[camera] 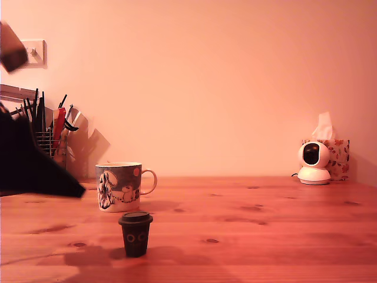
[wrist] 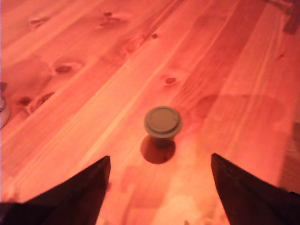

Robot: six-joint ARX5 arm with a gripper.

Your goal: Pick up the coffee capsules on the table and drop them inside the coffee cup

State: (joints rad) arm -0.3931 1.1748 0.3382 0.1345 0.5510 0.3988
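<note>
Where knots fleck it, bare pine table (camera: 283, 236) under pink wall (camera: 224, 76).

The gripper (wrist: 159, 164) hangs above the tabletop with its jaws spread wide, holding nothing. In the wrist view its two dark fingers (wrist: 77, 194) enter at about seven and five o'clock. In the exterior view the arm (camera: 32, 162) shows at nine o'clock.

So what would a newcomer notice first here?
A lone dark lidded toy coffee cup standing rim-up on the wooden table, just in front of the mug in the exterior view. In the wrist view the open gripper frames that cup from above. A white camera sits far at the exterior view's right.
</note>
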